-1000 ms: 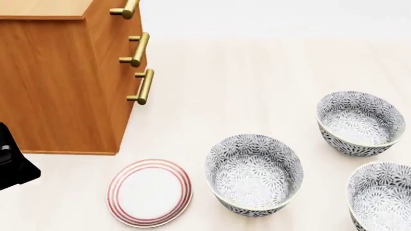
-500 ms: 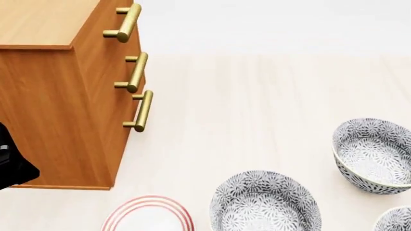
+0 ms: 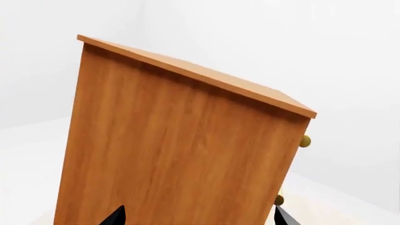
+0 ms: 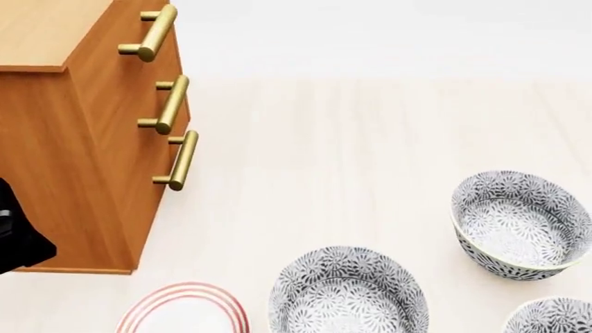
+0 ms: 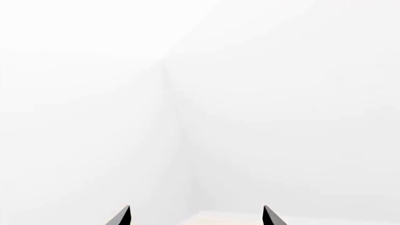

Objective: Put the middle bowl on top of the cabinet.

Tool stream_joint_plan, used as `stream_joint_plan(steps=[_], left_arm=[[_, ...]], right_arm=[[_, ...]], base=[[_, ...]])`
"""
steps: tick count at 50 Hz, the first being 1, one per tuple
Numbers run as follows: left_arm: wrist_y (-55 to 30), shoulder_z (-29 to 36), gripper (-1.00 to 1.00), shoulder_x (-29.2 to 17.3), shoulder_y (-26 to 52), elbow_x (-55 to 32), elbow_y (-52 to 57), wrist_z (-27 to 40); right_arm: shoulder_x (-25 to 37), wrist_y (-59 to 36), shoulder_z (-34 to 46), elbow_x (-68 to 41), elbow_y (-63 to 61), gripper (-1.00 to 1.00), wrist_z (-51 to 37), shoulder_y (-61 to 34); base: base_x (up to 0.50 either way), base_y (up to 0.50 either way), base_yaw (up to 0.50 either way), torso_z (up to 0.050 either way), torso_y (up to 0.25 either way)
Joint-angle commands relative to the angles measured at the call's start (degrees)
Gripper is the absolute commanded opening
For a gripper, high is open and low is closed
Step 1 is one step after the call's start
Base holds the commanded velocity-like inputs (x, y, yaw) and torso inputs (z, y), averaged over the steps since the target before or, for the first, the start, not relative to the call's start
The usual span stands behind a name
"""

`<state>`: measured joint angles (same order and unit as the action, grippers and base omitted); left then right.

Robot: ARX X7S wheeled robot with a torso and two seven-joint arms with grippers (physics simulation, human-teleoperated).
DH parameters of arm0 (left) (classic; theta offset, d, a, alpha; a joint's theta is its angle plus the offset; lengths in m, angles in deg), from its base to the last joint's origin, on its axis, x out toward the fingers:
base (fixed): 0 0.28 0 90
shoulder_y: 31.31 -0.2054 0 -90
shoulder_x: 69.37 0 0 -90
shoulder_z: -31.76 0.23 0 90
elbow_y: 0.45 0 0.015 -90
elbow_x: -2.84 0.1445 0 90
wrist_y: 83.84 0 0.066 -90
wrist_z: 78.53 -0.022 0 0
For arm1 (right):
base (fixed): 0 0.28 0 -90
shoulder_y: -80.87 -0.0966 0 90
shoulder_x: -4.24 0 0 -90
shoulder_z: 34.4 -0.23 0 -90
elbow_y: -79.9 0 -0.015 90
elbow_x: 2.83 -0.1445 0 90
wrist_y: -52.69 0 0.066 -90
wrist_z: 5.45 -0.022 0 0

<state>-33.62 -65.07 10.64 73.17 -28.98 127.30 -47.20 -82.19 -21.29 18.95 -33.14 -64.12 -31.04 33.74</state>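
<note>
Three patterned grey-and-white bowls stand on the pale floor in the head view: one at the lower middle [image 4: 347, 295], one at the right [image 4: 520, 223], and one cut off at the lower right corner [image 4: 552, 318]. They form a loose triangle, so I cannot tell which is the middle bowl. The orange-brown cabinet [image 4: 55, 146] fills the upper left, its brass handles [image 4: 176, 161] facing right. My left gripper [image 3: 198, 220] is open and faces the cabinet's side panel [image 3: 181, 150]. My right gripper [image 5: 196, 218] is open and faces blank white wall. Neither gripper holds anything.
A white plate with red rings [image 4: 183, 312] lies on the floor between the cabinet and the nearest bowl. A black part of my left arm [image 4: 19, 239] shows at the left edge, in front of the cabinet's side.
The head view has shifted: cabinet, plate and bowls first slid down the frame, then to the left. The things keep their places relative to one another. The arm part stays put.
</note>
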Motion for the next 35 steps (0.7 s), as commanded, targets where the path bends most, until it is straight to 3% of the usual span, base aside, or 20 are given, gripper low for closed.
stream_joint_plan(steps=[1, 6, 18, 25, 35], left_arm=[[0.99, -2.21, 1.0, 0.98, -0.65, -0.14, 0.28, -0.13], [0.89, -1.85, 1.0, 0.8, -0.83, -0.24, 0.66, 0.25], [-1.69, -1.81, 1.0, 0.84, -1.52, -2.56, 2.37, 2.17], [-13.19, -5.22, 1.0, 2.71, -5.45, -10.28, 11.22, 12.06], [-18.95, -6.79, 1.0, 4.68, -9.39, -14.9, 19.26, 21.31]], right_arm=[[-1.17, 0.52, -1.1, 2.52, 0.88, 1.0, 1.71, 0.34], [-1.17, 0.08, -1.13, 2.92, 0.63, 1.0, 1.41, 0.36], [-1.51, 0.51, -1.18, 2.78, 0.42, 1.0, 1.79, 0.42], [-1.2, 0.26, -0.17, 3.76, 0.59, 1.0, 1.43, -0.19], [-1.41, 0.47, 1.0, 4.73, 0.01, 1.0, 0.33, -0.33]], base=[[0.3, 0.0, 0.0, 0.0, 0.0], [0.46, 0.0, 0.0, 0.0, 0.0], [0.0, 0.0, 0.0, 0.0, 0.0], [0.0, 0.0, 0.0, 0.0, 0.0], [0.0, 0.0, 0.0, 0.0, 0.0]])
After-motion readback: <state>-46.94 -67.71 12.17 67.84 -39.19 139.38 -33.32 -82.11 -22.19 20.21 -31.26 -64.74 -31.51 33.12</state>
